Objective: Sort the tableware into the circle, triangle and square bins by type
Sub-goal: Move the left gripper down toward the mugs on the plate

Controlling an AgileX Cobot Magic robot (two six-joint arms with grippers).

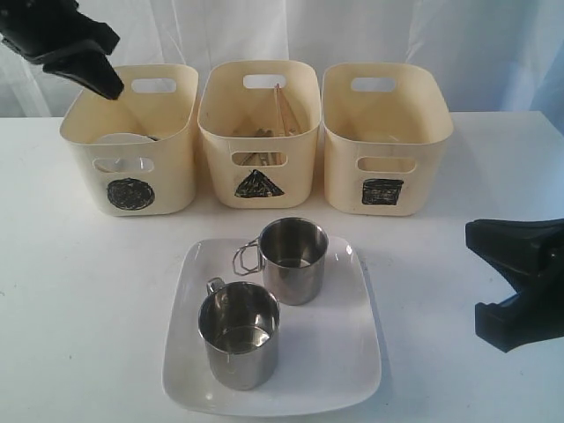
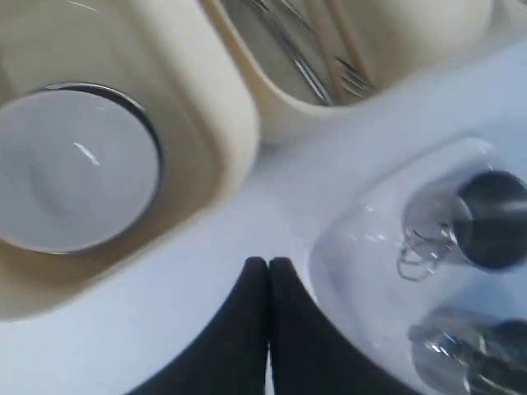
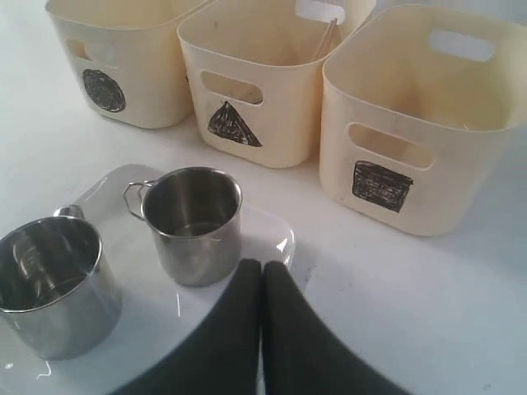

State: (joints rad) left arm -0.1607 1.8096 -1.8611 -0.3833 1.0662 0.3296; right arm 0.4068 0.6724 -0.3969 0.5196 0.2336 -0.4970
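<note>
Two steel mugs, one farther back (image 1: 293,260) and one nearer (image 1: 239,335), stand on the white square plate (image 1: 339,357) in front of the bins. The small white bowl (image 2: 74,169) lies in the circle bin (image 1: 129,189), with a steel rim (image 2: 142,115) showing round it. Steel cutlery (image 2: 305,66) and wooden chopsticks (image 1: 282,110) are in the triangle bin (image 1: 258,145). My left gripper (image 1: 113,91) hangs shut and empty above the circle bin's near edge. My right gripper (image 3: 263,267) is shut and empty, off to the right of the plate, well clear of the farther mug (image 3: 193,222).
The square bin (image 1: 385,154) stands at the right of the row, and no tableware shows in the part of its inside that I see. White table lies all around the plate (image 3: 276,234). A white curtain hangs behind the bins.
</note>
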